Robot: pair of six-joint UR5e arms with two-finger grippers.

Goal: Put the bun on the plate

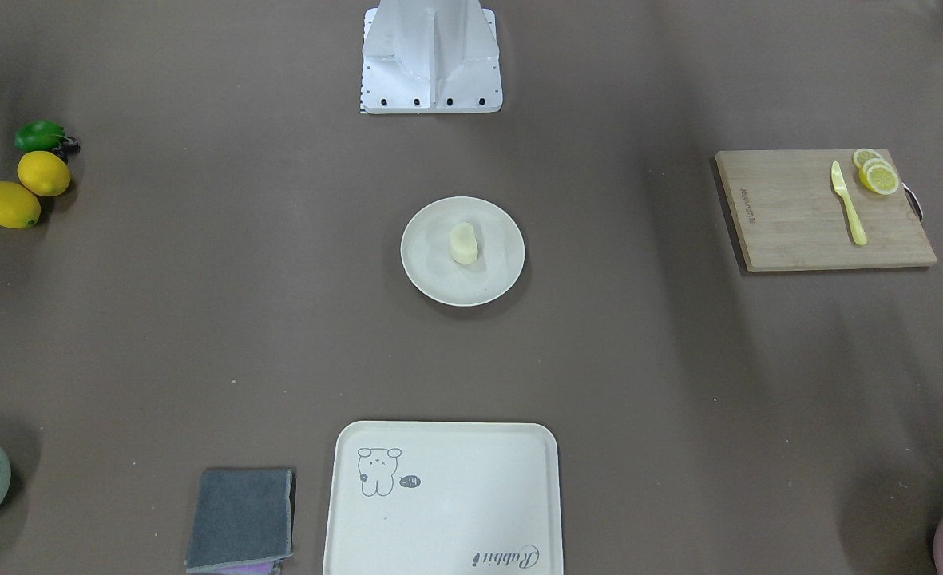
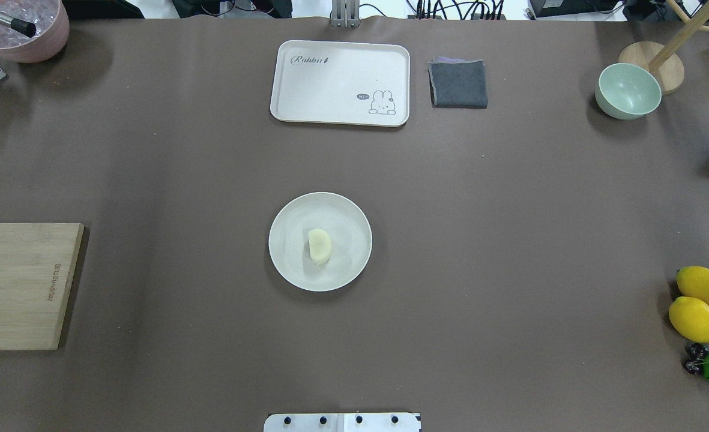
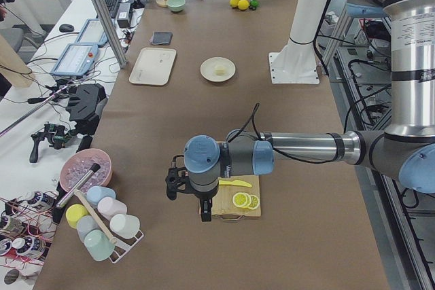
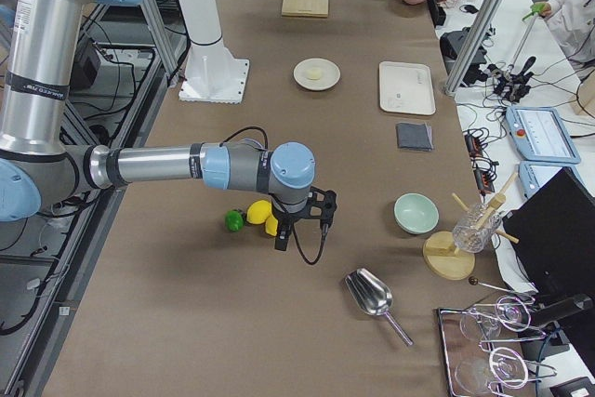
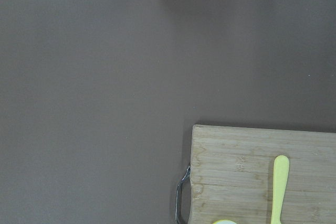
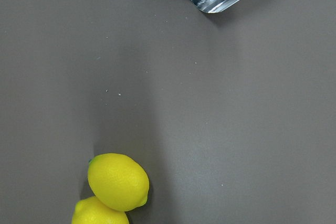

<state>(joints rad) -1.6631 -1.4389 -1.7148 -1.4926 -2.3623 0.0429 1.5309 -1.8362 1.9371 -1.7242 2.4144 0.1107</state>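
Jaws of the left gripper [image 3: 206, 210] and the right gripper [image 4: 279, 228] show only in the side views; whether they are open or closed cannot be told. The small, smooth, pale cream bun [image 1: 463, 242] lies on the round cream-white plate [image 1: 431, 275] at the centre of the brown tabletop [image 1: 200, 319], well apart from both grippers.

bun [image 2: 320, 246] on plate [image 2: 291, 240] at desk [image 2: 510, 210] centre; tray [image 2: 340, 78] beyond plate, cloth [image 2: 458, 84] at its right; cutting board [image 2: 18, 288] far left; lemons [image 2: 694, 319] far right

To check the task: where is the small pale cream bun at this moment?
In the overhead view the small pale cream bun lies on the round cream-white plate, at the centre of the table.
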